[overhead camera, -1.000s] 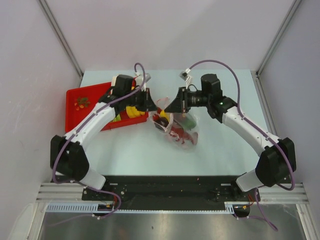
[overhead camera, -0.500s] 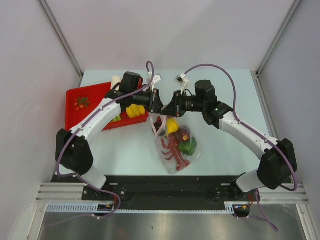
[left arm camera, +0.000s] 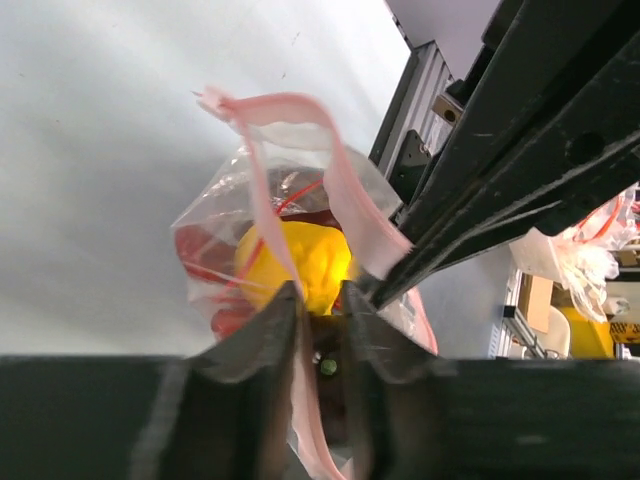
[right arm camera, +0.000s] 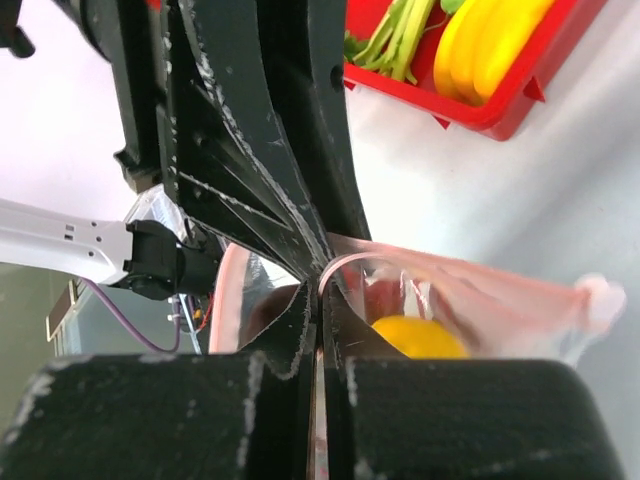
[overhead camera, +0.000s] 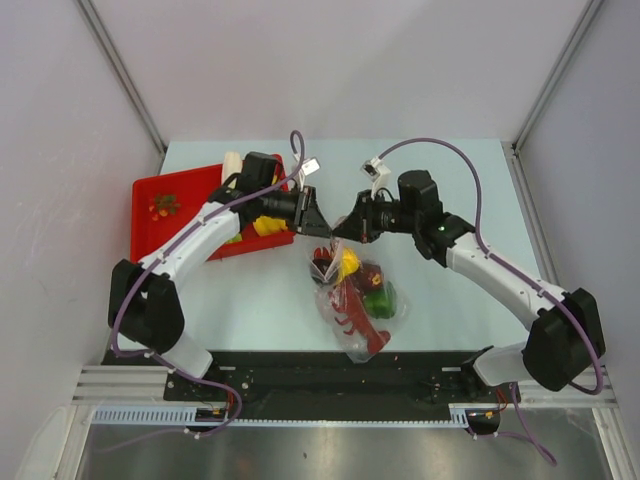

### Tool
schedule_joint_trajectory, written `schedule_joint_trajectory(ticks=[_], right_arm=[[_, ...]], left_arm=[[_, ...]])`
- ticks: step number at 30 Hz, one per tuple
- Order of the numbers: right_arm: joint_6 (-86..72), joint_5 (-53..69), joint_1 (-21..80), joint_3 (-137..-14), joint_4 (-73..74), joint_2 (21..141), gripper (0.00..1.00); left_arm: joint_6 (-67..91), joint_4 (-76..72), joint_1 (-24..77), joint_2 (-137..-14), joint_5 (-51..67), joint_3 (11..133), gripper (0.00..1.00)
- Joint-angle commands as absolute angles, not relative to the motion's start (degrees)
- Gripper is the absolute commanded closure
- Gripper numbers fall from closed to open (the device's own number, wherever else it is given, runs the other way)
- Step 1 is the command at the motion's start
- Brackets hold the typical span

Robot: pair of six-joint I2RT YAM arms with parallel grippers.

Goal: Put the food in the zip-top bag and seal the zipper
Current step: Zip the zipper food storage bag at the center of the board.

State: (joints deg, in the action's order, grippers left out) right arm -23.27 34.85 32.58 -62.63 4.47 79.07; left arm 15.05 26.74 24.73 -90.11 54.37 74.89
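The clear zip-top bag (overhead camera: 362,318) hangs below both grippers, mouth uppermost. Inside it are a red lobster (overhead camera: 356,312), a yellow pear (overhead camera: 347,262) and a green bell pepper (overhead camera: 378,298). My right gripper (overhead camera: 340,230) (right arm camera: 320,292) is shut on the pinkish zipper (right arm camera: 340,265) strip at the mouth. My left gripper (overhead camera: 318,224) (left arm camera: 320,295) faces it almost tip to tip. Its jaws stand slightly apart, and the zipper (left arm camera: 350,200) runs loosely between them against one finger. The pear (left arm camera: 295,260) shows just beyond the tips.
A red tray (overhead camera: 142,215) sits at the back left of the table under the left arm, holding yellow bananas (overhead camera: 268,225) (right arm camera: 490,45) and a green-stemmed leek (right arm camera: 395,40). The right arm's black gripper body (left arm camera: 480,170) crosses the left wrist view.
The bag is still held by its mouth and now hangs lower toward the near edge. The left jaws have parted from a shut grip. The right gripper stays shut on the strip.
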Motion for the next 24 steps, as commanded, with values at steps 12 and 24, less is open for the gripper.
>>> schedule_joint_trajectory(ticks=[12, 24], right_arm=[[-23.3, 32.6, 32.2, -59.2, -1.4, 77.3, 1.0], [-21.8, 33.4, 32.0, -58.6, -0.7, 78.4, 1.0]], left_arm=[[20.6, 16.5, 26.1, -86.5, 66.4, 67.2, 0.26], [13.9, 16.3, 18.4, -82.9, 44.4, 62.8, 0.25]])
